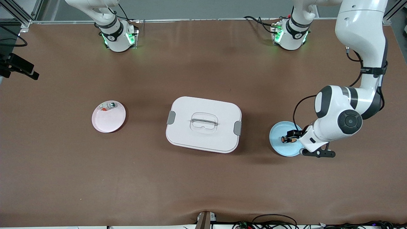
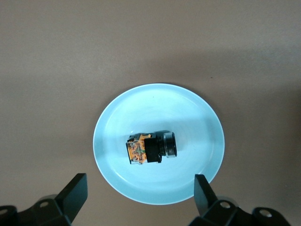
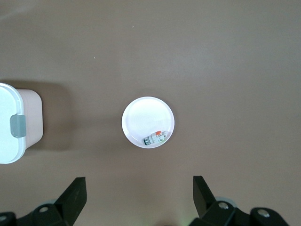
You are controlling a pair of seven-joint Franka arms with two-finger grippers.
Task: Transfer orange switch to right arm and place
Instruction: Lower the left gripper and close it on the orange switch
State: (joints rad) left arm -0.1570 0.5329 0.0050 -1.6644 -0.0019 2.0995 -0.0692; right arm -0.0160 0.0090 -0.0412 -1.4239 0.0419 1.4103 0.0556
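The orange switch (image 1: pixel 286 139) lies on its side on a light blue plate (image 1: pixel 279 150) toward the left arm's end of the table. In the left wrist view the switch (image 2: pixel 150 149) shows a black barrel and an orange end, in the middle of the plate (image 2: pixel 155 106). My left gripper (image 1: pixel 293 135) hangs low over the plate, open and empty (image 2: pixel 140 195), its fingers wide apart and clear of the switch. My right gripper (image 3: pixel 138 195) is open and empty, high above the table; it is at the left edge of the front view.
A white lidded box (image 1: pixel 203 124) with grey latches stands mid-table and shows in the right wrist view (image 3: pixel 11 122). A pink plate (image 1: pixel 108 122) toward the right arm's end holds a small whitish part (image 1: pixel 108 106), also seen from the right wrist (image 3: pixel 156 138).
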